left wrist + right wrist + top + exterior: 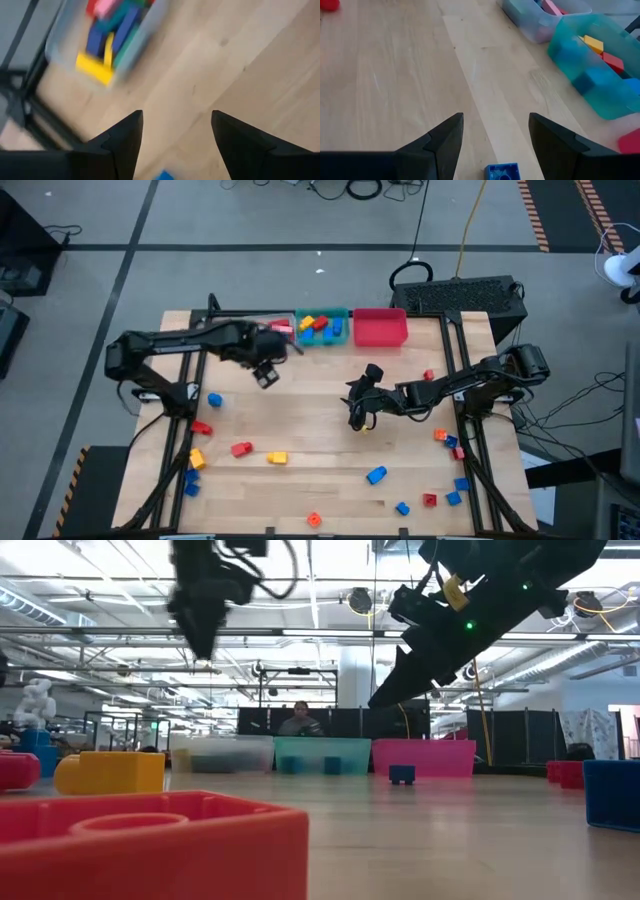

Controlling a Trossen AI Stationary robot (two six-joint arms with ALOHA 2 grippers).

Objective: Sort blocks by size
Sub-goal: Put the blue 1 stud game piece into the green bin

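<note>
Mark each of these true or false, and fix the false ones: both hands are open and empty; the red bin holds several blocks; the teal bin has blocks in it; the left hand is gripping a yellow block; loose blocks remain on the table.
1. Both hands are open and empty. True: the left hand and the right hand each show parted fingers with nothing between them.
2. The red bin holds several blocks. False: it looks empty.
3. The teal bin has blocks in it. True.
4. The left hand grips a yellow block. False: it holds nothing.
5. Loose blocks remain on the table. True, for example a blue block.
</note>
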